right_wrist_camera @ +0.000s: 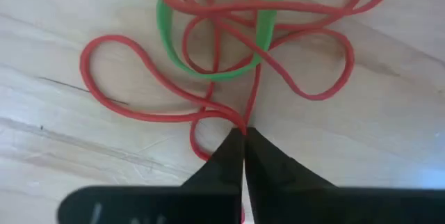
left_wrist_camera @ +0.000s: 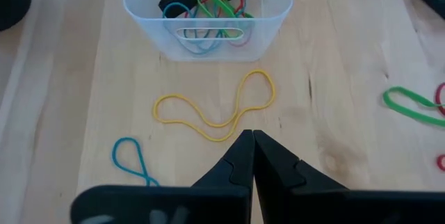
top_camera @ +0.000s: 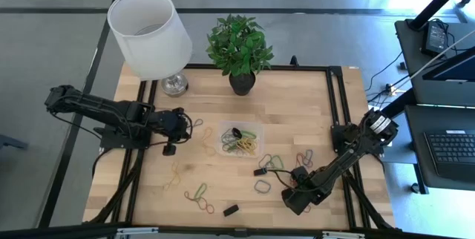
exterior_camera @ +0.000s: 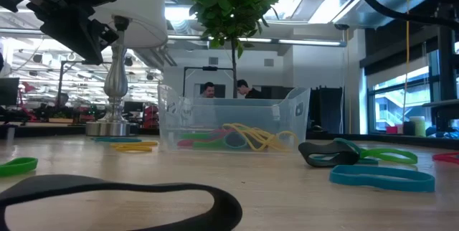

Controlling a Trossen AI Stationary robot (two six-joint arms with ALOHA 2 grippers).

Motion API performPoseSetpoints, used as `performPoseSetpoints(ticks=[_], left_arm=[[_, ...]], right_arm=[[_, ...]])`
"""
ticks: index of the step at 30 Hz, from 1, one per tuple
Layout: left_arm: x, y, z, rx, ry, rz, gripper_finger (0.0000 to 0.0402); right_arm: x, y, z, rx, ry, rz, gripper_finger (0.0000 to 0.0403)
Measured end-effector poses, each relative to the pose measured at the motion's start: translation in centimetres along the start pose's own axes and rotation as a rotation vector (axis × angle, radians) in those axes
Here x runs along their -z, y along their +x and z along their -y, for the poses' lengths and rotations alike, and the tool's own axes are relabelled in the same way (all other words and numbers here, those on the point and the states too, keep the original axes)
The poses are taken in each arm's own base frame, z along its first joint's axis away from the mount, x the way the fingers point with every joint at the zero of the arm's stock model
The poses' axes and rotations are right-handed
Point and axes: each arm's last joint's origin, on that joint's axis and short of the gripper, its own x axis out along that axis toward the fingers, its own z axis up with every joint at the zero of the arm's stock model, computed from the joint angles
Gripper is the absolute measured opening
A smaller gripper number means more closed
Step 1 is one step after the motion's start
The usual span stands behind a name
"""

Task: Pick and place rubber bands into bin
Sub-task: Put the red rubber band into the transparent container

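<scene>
The bin (top_camera: 239,139), a clear tub holding several coloured rubber bands (left_wrist_camera: 208,1), stands at the table's middle. My right gripper (right_wrist_camera: 243,135) points down near the table's right front, shut on a red rubber band (right_wrist_camera: 208,64) that is tangled with a green one (right_wrist_camera: 208,60). My left gripper (left_wrist_camera: 252,139) hovers shut and empty left of the bin (left_wrist_camera: 208,33), just short of a yellow band (left_wrist_camera: 215,113) lying flat. A blue band (left_wrist_camera: 132,158) lies beside it. More loose bands (top_camera: 197,193) are scattered on the wood. My right gripper pinches strands of the red rubber band (right_wrist_camera: 245,121) between its two fingertips, where two of its loops run together. The fingers come from above, pointing down. The band lies slack and spread on the table, crossing the green one.
A white-shaded lamp (top_camera: 152,27) and a potted plant (top_camera: 239,46) stand at the table's far edge. Small black pieces (top_camera: 231,210) lie near the front. In the low view a black band (exterior_camera: 107,195) and teal bands (exterior_camera: 384,177) lie close by.
</scene>
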Motion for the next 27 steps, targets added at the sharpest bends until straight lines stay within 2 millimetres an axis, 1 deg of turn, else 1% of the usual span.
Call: performPoseSetpoints(ticks=[4,7,12,16,20,27], left_arm=[[0.0,0.0,0.0,0.0,0.0,-0.001,0.0001],[0.0,0.0,0.0,0.0,0.001,-0.001,0.0002],[0.0,0.0,0.0,-0.001,0.017,0.0,0.0002],[0.0,0.0,0.0,-0.001,0.032,0.001,0.0002],[0.0,0.0,0.0,0.0,0.034,0.004,0.0002],[-0.1,0.0,0.0,-0.001,0.025,0.009,0.0003]], right_arm=[[0.3,-1.3,-0.2,-0.003,0.0,0.028,0.0004],[0.8,-3.7,-0.6,-0.012,-0.002,0.033,0.0004],[1.4,-6.9,-1.1,0.029,0.001,0.076,0.0002],[1.6,-9.5,-1.3,0.023,0.001,0.176,0.0002],[1.2,-11.3,-1.2,0.039,0.005,0.274,0.0002],[-0.8,-13.2,-0.4,0.176,-0.034,0.419,0.0002]])
